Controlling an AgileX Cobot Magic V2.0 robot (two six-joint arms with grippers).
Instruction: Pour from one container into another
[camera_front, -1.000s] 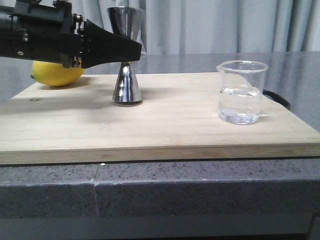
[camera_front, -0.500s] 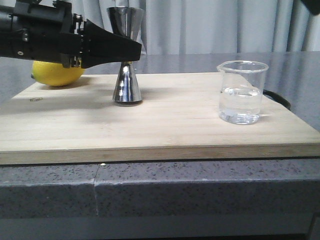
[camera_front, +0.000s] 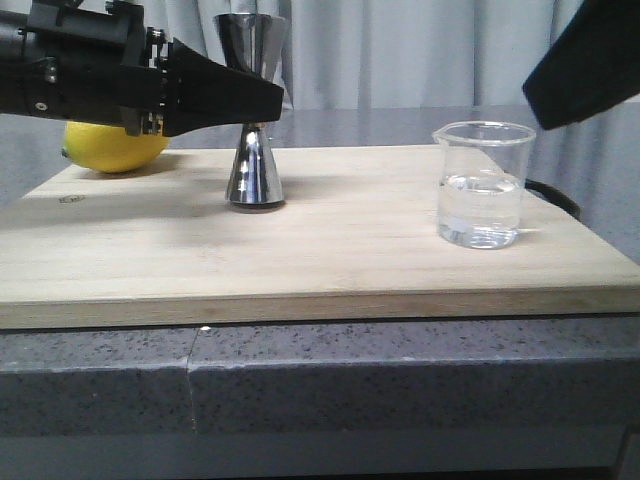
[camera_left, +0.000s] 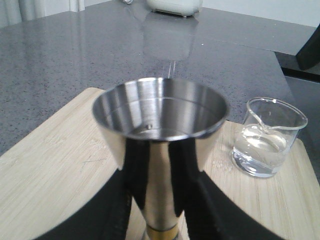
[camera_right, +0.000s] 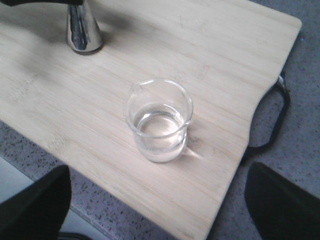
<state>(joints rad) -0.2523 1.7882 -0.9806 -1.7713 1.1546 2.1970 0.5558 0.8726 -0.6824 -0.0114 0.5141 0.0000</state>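
L gripper is clamped on the jigger waist, left of centre on the board. R gripper hangs wide open and empty above the beaker, near right, part full. Risk: an off-centre grasp tips the beaker and spills liquid, or the pour misses the jigger's narrow cup.

Board, lemon, and a speckled grey surface.
A pale wooden cutting board lies flat on the grey speckled surface, with a dark handle loop at one end. A yellow lemon sits at its far left corner; grey curtains hang behind.
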